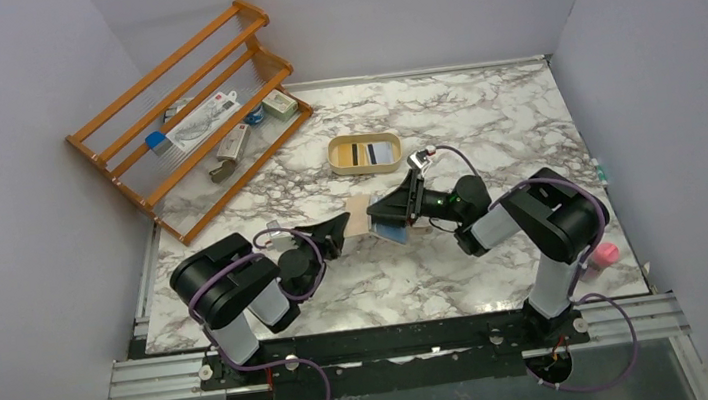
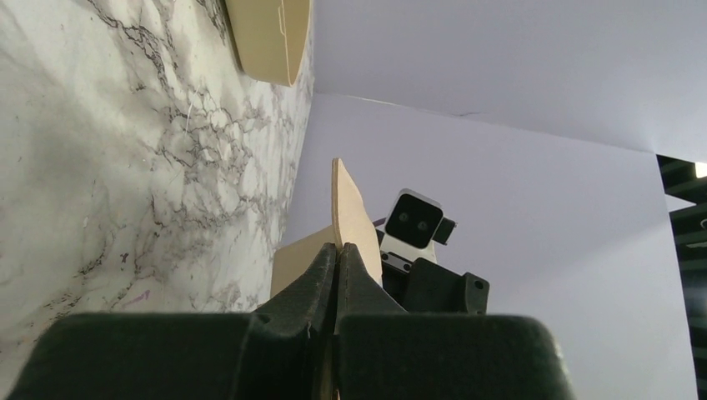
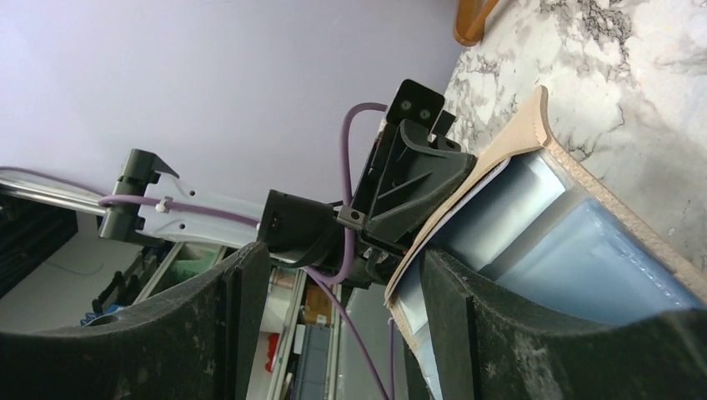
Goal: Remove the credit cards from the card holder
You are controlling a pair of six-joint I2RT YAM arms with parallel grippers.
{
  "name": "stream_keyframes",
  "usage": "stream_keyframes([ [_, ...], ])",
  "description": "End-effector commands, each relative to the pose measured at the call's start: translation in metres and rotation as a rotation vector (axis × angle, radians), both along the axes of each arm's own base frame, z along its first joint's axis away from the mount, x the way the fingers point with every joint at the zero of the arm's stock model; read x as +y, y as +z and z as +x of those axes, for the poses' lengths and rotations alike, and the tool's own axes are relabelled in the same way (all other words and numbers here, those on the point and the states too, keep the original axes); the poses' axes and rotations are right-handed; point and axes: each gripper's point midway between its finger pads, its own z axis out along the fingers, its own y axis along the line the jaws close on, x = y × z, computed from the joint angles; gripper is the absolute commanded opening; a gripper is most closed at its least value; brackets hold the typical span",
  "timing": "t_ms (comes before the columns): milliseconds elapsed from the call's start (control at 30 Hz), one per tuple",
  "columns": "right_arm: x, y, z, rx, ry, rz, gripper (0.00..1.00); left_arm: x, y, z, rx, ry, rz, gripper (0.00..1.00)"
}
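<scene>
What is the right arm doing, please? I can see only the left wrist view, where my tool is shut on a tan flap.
Observer: The right tool is open, right at the unfolded card holder.
Operator: Thank you. Are there cards inside it?
Observer: Yes, the right wrist view shows a light blue card sitting in its pockets.
Operator: Is any card already out?
Observer: The top view shows a card with a black stripe lying in the oval tray, beyond the holder.
</scene>
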Motion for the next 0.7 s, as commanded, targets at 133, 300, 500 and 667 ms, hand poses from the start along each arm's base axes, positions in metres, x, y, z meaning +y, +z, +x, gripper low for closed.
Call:
stream_keyframes([
  [133,0.004,0.036,-0.007,-0.21,0.037,0.073,0.71,-0.013,0.062,-0.011,-0.201,-0.064,-0.139,0.0],
  [300,0.01,0.007,-0.003,-0.153,0.05,-0.078,0.71,-0.012,0.062,-0.012,-0.216,-0.06,-0.118,0.0],
  [500,0.013,-0.023,0.002,-0.077,0.054,-0.195,0.71,-0.018,0.065,-0.012,-0.238,-0.079,-0.105,0.0],
  [667,0.017,-0.043,0.008,-0.019,0.058,-0.28,0.71,-0.021,0.067,-0.012,-0.249,-0.089,-0.098,0.0],
])
